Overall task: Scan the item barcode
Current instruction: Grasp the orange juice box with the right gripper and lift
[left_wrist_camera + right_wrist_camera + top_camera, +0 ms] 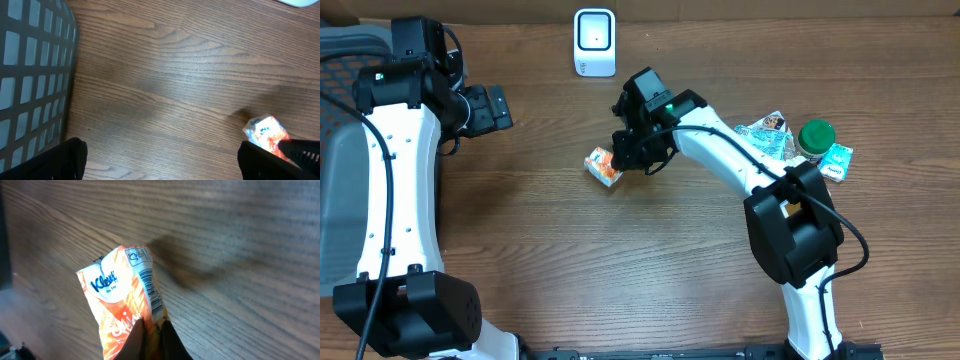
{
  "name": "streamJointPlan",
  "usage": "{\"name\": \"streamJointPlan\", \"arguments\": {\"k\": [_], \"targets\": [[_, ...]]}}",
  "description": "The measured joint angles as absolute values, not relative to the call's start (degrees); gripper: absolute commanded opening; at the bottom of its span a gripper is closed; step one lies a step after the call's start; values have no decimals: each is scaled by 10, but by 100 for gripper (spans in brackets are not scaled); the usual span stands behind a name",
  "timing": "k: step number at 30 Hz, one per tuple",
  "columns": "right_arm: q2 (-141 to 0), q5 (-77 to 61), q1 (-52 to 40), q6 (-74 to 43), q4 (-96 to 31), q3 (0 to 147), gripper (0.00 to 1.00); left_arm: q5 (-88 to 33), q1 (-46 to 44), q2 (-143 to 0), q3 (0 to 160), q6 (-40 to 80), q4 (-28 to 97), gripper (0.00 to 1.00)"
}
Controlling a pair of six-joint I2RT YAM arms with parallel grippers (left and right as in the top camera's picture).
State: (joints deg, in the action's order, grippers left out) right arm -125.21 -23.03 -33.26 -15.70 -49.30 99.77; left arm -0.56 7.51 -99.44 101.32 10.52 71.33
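Observation:
An orange and white tissue pack (603,166) is the item, held just above mid-table. My right gripper (623,158) is shut on its right edge. In the right wrist view the dark fingertips (172,340) pinch the pack (120,305) just below its barcode (151,289), which runs along the pack's right side. The white scanner (594,42) stands at the back edge of the table, apart from the pack. My left gripper (498,106) hovers open at the left with nothing between its fingers (70,157); its view catches the pack (266,134) at lower right.
A grey mesh basket (345,120) sits at the far left, its wall (30,75) close to the left gripper. At the right lie a green-lidded jar (815,137), a teal packet (836,162) and a crinkled wrapper (767,132).

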Motion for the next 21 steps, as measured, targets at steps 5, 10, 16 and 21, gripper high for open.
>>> {"name": "streamJointPlan", "arguments": {"k": [5, 10, 16, 21], "targets": [[-1252, -199, -362, -170, -507, 996, 44, -6, 75, -994, 1013, 105, 713, 100], [-1252, -192, -385, -155, -502, 996, 29, -6, 75, -994, 1013, 105, 713, 100], [-1252, -210, -389, -150, -499, 996, 21, -6, 75, -994, 1013, 105, 713, 100], [-1252, -216, -413, -150, -495, 978, 18, -6, 75, -994, 1013, 105, 713, 100]]}}
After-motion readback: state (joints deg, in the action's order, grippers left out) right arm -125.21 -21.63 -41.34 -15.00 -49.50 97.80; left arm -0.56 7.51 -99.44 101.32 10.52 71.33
